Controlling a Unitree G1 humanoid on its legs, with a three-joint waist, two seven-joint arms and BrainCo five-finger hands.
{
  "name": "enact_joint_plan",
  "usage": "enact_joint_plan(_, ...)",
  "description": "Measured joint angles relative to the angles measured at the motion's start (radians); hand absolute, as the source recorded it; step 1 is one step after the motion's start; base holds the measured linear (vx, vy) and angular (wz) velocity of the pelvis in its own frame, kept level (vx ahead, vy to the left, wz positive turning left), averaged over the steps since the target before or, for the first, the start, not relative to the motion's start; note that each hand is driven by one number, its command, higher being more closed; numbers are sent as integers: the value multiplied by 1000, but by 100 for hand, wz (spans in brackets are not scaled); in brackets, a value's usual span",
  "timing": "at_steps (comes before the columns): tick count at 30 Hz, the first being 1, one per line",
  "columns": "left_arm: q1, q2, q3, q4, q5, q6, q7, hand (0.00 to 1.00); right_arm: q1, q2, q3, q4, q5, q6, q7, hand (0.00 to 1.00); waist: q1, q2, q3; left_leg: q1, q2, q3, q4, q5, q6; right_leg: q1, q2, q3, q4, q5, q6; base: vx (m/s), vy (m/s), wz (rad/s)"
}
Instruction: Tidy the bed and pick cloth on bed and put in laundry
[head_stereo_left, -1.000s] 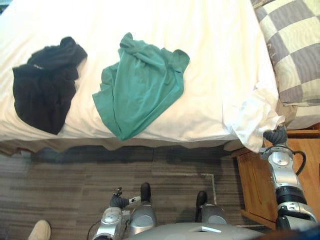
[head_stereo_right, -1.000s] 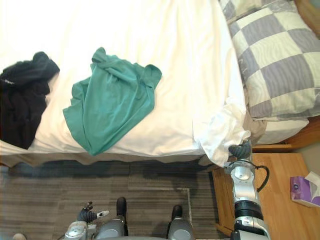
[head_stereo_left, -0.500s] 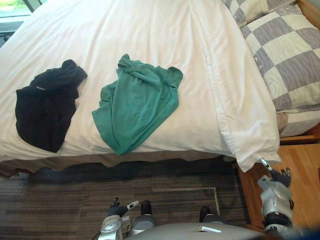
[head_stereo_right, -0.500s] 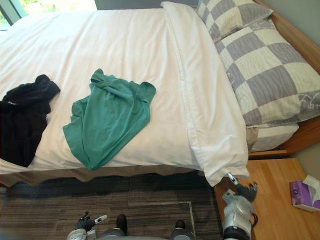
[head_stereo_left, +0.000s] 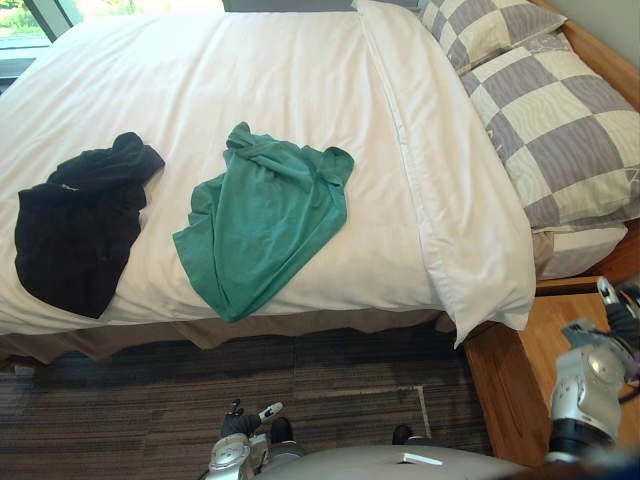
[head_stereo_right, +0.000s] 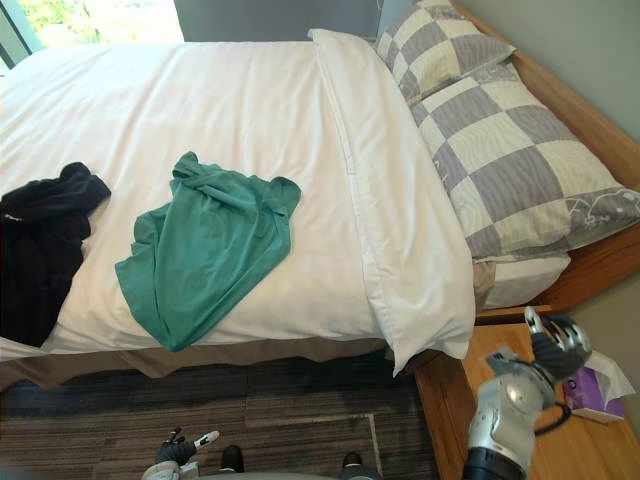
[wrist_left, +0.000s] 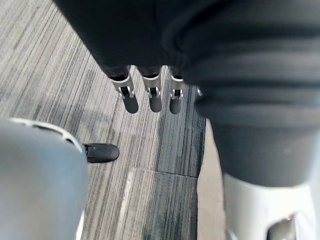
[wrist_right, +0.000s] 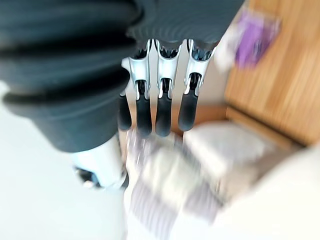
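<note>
**Status.** The bed (head_stereo_left: 300, 80) carries a white duvet that lies flat, with its folded top band just short of the two checked pillows (head_stereo_left: 555, 140). Two garments lie on the duvet. The green cloth (head_stereo_left: 262, 225) is near the middle, and its lower tip reaches the near edge of the bed. The black cloth (head_stereo_left: 75, 225) is well to its left, also close to the near edge.

**Robot hands.** The right robot hand (head_stereo_right: 555, 345) hovers above the wooden nightstand (head_stereo_right: 445, 400), near a purple tissue pack (head_stereo_right: 590, 385). It is released, with fingers straight and nothing held. The left robot hand (head_stereo_left: 240, 422) hangs low over the floor, likewise released and empty.

**Step in hand (judgement).** The bedding appears tidy, so cloth pickup is the likely step.

1. Take the green cloth first, because it lies nearest the robot's centre.
2. Approach from above the near edge of the bed.
3. Close on the bunched folds at the far end of the cloth, where the fabric stands proud. A pinch on a flat area risks catching the duvet.
4. Lift straight up until the hanging tip clears the bed edge.
5. Check that the duvet does not rise with the cloth.
</note>
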Motion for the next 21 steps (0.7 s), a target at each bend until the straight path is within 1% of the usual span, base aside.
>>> enact_joint_plan(1, -1, 9, -2, 0, -1, 0, 0, 0, -49, -18, 19, 1, 28, -13, 14, 100, 2, 3, 4, -18, -1, -3, 1, 7, 1, -25, -2, 0, 10, -1, -1, 15, 10, 12)
enact_joint_plan(3, -10, 27, -3, 3, -33, -1, 1, 0, -178, -64, 55, 38, 131, -51, 42, 100, 15, 5, 61, -46, -1, -15, 6, 24, 5, -59, -2, -1, 32, 0, -1, -28, 0, 12)
enact_joint_plan(4, -11, 29, -3, 5, -37, 0, 1, 0, -203, -71, 57, 42, 147, -54, 48, 100, 19, 5, 69, -57, -1, -22, 6, 28, 5, -69, -2, -5, 37, 0, -1, -60, -9, 15)
enact_joint_plan(6, -12, 33, -2, 12, -63, 0, 1, 0, -285, -79, 76, 51, 234, -85, 60, 100, 29, 5, 109, -79, 0, -29, 6, 38, 5, -93, -4, -14, 60, -4, -8, -52, -8, 15)
enact_joint_plan(7, -12, 34, -2, 13, -67, 1, 1, 0, -307, -80, 85, 51, 250, -90, 62, 100, 31, 6, 115, -90, 0, -31, 6, 41, 6, -105, -4, -16, 66, -5, -8, -68, -4, 9)
enact_joint_plan(9, -30, 35, -5, 9, -82, 0, 2, 0, -376, -81, 96, 36, 310, -113, 71, 100, 48, 7, 161, -121, -4, -35, 7, 53, 8, -161, -15, -16, 125, -26, -11, -79, 1, 9)
enact_joint_plan(10, -35, 37, -11, 4, -91, -1, 2, 0, -387, -82, 96, 23, 322, -118, 71, 100, 51, 8, 174, -129, -7, -39, 7, 55, 9, -177, -20, -16, 147, -35, -11, -86, 5, 22)
enact_joint_plan(11, -48, 42, -24, -7, -107, -5, 2, 0, -404, -88, 98, -11, 333, -128, 71, 100, 53, 9, 204, -159, -13, -52, 27, 56, 9, -212, -34, -21, 197, -56, -10, -86, -7, 29)
enact_joint_plan(12, -64, 43, -24, -9, -118, -9, 2, 0, -424, -103, 107, -35, 341, -135, 71, 100, 55, 9, 227, -200, -15, -58, 61, 48, 13, -254, -50, -23, 243, -71, -12, -82, -8, 27)
enact_joint_plan(13, -72, 43, -24, -10, -124, -11, 3, 0, -432, -114, 114, -49, 349, -136, 71, 100, 57, 10, 238, -223, -17, -60, 80, 42, 14, -275, -56, -23, 261, -76, -12, -101, -17, 22)
enact_joint_plan(14, -84, 44, -23, -11, -137, -12, 3, 0, -450, -128, 123, -72, 357, -139, 71, 100, 55, 12, 252, -274, -21, -68, 127, 29, 17, -317, -66, -22, 299, -87, -12, -82, -3, 15)
enact_joint_plan(16, -112, 44, -24, -13, -150, -14, 3, 0, -473, -151, 131, -99, 358, -148, 71, 100, 56, 22, 276, -344, -20, -79, 200, 6, 17, -367, -79, -22, 343, -98, -14, -80, 1, 14)
enact_joint_plan(18, -134, 43, -23, -41, -156, -18, 2, 0, -523, -168, 131, -102, 365, -161, 70, 100, 54, 32, 309, -444, -14, -81, 318, -42, 23, -446, -93, -18, 416, -121, -18, -107, -4, 6)
enact_joint_plan(19, -145, 43, -23, -44, -156, -21, 2, 0, -533, -174, 131, -101, 369, -164, 70, 100, 55, 36, 316, -472, -12, -81, 346, -53, 26, -468, -95, -15, 434, -125, -19, -112, 4, 4)
enact_joint_plan(20, -166, 43, -23, -49, -158, -24, 1, 0, -550, -193, 131, -101, 378, -167, 70, 100, 54, 47, 330, -533, -5, -81, 404, -74, 29, -515, -97, -11, 468, -133, -23, -87, 10, 3)
enact_joint_plan(21, -181, 42, -23, -53, -167, -26, 1, 0, -561, -203, 128, -101, 380, -167, 69, 100, 54, 52, 340, -568, -2, -81, 438, -85, 32, -546, -99, -7, 491, -137, -22, -111, 23, -2)
